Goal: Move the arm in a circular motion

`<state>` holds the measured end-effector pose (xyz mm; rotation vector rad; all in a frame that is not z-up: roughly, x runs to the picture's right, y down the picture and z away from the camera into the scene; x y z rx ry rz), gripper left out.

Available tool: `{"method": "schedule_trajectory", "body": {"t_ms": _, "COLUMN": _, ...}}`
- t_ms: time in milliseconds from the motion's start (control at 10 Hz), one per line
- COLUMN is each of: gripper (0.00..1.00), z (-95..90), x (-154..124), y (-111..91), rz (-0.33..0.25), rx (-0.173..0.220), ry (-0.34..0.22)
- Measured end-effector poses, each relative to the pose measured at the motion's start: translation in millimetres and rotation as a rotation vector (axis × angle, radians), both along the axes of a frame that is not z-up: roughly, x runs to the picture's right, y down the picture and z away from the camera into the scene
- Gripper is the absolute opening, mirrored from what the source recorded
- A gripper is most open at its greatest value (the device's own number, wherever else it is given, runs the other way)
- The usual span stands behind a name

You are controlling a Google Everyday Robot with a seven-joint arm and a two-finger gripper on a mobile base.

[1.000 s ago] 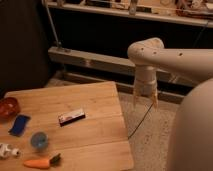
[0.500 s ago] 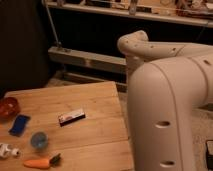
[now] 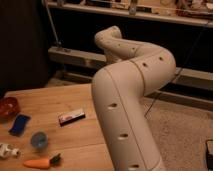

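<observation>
The arm [image 3: 125,110] is large, off-white and tubular, with small dark holes along its segments. It rises from the bottom edge of the camera view, bends at a rounded elbow [image 3: 152,62] and runs back to a far joint [image 3: 110,37] at upper centre. It covers the right part of the wooden table [image 3: 55,100]. The gripper is out of sight, somewhere beyond the far joint, so it has no point here.
On the table's left lie a red bowl [image 3: 7,107], a blue flat object [image 3: 19,125], a light-blue cup [image 3: 39,140], a carrot [image 3: 42,161], a white item [image 3: 7,150] and a small packet [image 3: 71,116]. Shelving [image 3: 150,17] runs along the back; speckled floor [image 3: 185,130] lies to the right.
The arm has swung left and lower across the view; its thick segment now stands over the table's right edge, and the far joint has shifted toward the centre.
</observation>
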<state>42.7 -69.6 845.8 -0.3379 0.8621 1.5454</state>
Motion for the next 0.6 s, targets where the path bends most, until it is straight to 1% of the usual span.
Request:
{"method": "schedule_trajectory", "body": {"t_ms": 100, "gripper": 0.65, "z": 10.9, "x": -42.2, "y": -0.6, "rz": -0.033, "rx": -0.016, "ry": -0.050}}
{"method": "schedule_trajectory", "body": {"t_ms": 200, "gripper": 0.65, "z": 17.2, "x": -70.5, "y": 1.5, "rz": -0.058, "rx": -0.029, "ry": -0.084}}
{"method": "schedule_trajectory", "body": {"t_ms": 300, "gripper": 0.65, "z": 23.4, "x": -101.1, "y": 4.2, "rz": -0.096, "rx": -0.042, "ry": -0.123}}
{"method": "schedule_trajectory", "body": {"t_ms": 400, "gripper": 0.65, "z": 26.8, "x": -137.3, "y": 8.9, "rz": -0.133, "rx": -0.058, "ry": -0.179}}
{"method": "schedule_trajectory", "body": {"t_ms": 600, "gripper": 0.65, "z": 22.6, "x": -202.4, "y": 17.3, "rz": -0.199, "rx": -0.081, "ry": -0.299}}
